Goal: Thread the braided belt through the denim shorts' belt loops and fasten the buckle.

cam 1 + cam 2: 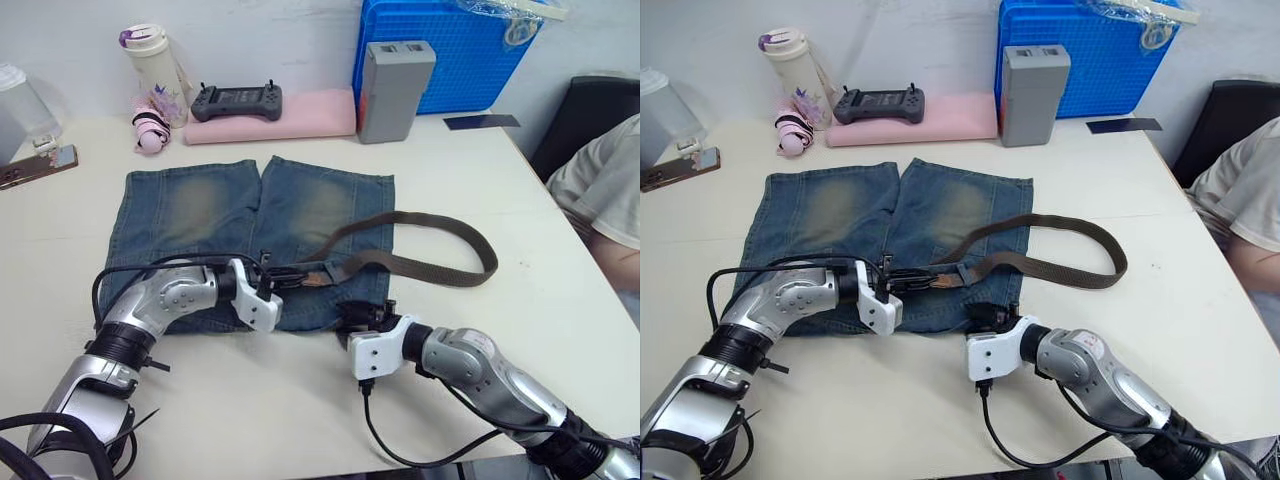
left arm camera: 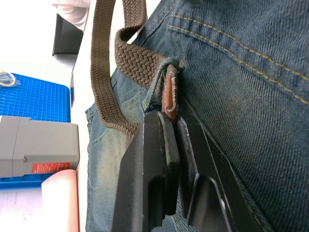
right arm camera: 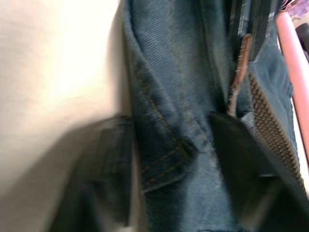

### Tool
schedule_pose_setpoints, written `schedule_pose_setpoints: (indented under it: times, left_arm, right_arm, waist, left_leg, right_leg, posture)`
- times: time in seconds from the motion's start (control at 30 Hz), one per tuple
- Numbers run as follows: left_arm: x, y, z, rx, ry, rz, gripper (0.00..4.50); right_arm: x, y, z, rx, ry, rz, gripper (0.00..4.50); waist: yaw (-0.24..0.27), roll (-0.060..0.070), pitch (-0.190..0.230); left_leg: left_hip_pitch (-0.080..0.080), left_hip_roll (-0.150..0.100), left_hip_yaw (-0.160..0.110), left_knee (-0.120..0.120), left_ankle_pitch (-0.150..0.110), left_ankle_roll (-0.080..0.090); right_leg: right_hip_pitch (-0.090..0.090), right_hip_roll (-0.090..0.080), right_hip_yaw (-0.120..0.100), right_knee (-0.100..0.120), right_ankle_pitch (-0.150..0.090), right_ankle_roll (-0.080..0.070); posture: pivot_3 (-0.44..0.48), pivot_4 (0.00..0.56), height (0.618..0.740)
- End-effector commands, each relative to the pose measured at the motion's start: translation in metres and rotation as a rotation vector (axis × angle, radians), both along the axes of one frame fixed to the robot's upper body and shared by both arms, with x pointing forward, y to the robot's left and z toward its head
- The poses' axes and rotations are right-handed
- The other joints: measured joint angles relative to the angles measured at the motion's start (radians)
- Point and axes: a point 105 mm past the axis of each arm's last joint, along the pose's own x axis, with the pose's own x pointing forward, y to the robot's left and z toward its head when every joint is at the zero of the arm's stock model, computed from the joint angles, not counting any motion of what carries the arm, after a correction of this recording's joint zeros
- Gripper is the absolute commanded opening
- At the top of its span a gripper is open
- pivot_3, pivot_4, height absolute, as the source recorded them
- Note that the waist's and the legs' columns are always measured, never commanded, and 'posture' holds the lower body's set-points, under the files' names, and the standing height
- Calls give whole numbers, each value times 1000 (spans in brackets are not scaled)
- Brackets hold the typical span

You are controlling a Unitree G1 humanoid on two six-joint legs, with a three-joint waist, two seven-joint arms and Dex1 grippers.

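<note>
Braided dark brown belt lay partly on the faded blue denim shorts, which were spread flat on the pale counter with the waistband nearest the robot and the two yellowish-patched legs pointing toward the pink cloth pad by the wall. From the waistband the strap ran across the shorts' right leg, looped out over the bare counter beside the shorts, and came back toward the waistband. Its tan leather end poked through a narrow blue denim belt loop on the waistband, and the left hand had its two black fingers pressed together on that tan tip just past the loop. The right hand sat at the waistband's right corner, near the shorts' edge, with its fingers spread on either side of the denim hem, one over the counter and one over the cloth, gripping nothing. On the pink pad rested a dark grey handheld controller; beside the pad stood a grey box in front of a blue plastic crate.
</note>
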Motion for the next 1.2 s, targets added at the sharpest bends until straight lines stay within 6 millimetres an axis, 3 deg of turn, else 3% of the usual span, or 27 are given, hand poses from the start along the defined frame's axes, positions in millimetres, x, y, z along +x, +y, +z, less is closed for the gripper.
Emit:
schedule_pose_setpoints:
  times: [0.03,0.1,0.27,0.33,0.53,0.63,0.83,1.07,1.2]
  left_arm:
    - [-3,1,0,3,3,-5,0]
    - [-4,0,1,4,-2,-14,0]
    - [-9,7,2,65,-32,-50,0]
    - [-11,9,3,73,-38,-59,0]
    - [-25,30,14,112,-80,-74,0]
    - [-30,42,17,123,-94,-62,0]
    - [-30,49,23,112,-120,-35,0]
    - [-44,32,35,-19,-141,-101,0]
    - [-56,31,38,-69,-147,-123,0]
  right_arm:
    - [17,-31,-30,-60,131,-207,816]
    - [22,-41,-34,-49,176,-279,24]
    - [31,-70,-30,-55,204,-365,3]
    - [29,-81,-28,-54,224,-383,3]
    - [10,-141,-24,-93,292,-529,3]
    - [6,-157,-20,-90,293,-586,3]
    - [8,-165,-15,-50,294,-647,3]
    - [11,-163,-16,-15,325,-669,3]
    - [6,-174,-18,-51,332,-697,3]
  waist:
    - [0,0,0]
    - [-1,0,0]
    - [4,-1,0]
    - [22,0,0]
    - [51,2,0]
    - [59,2,0]
    - [61,2,0]
    - [59,2,0]
    - [58,2,0]
  left_leg:
    - [0,0,0,0,0,0]
    - [0,0,0,1,0,0]
    - [1,0,-2,5,-2,2]
    - [4,0,-3,6,-4,3]
    - [7,0,-4,7,-11,9]
    - [7,-1,-5,8,-14,13]
    - [8,-3,-5,9,-17,19]
    - [8,-4,-5,9,-18,20]
    - [8,-4,-5,9,-18,20]
  right_leg:
    - [0,0,0,0,0,0]
    - [0,0,0,1,0,0]
    - [4,-1,-1,1,0,0]
    - [8,-2,-2,0,0,0]
    - [15,-3,-4,-8,0,1]
    - [19,-4,-6,-14,3,5]
    - [28,-6,-6,-23,7,12]
    - [28,-7,-6,-24,8,14]
    - [28,-7,-7,-24,8,14]
  posture:
    - [0,150,728]
    - [0,150,728]
    - [0,150,728]
    - [0,150,728]
    - [0,150,728]
    - [0,150,728]
    - [0,150,728]
    - [0,150,728]
    - [0,150,728]
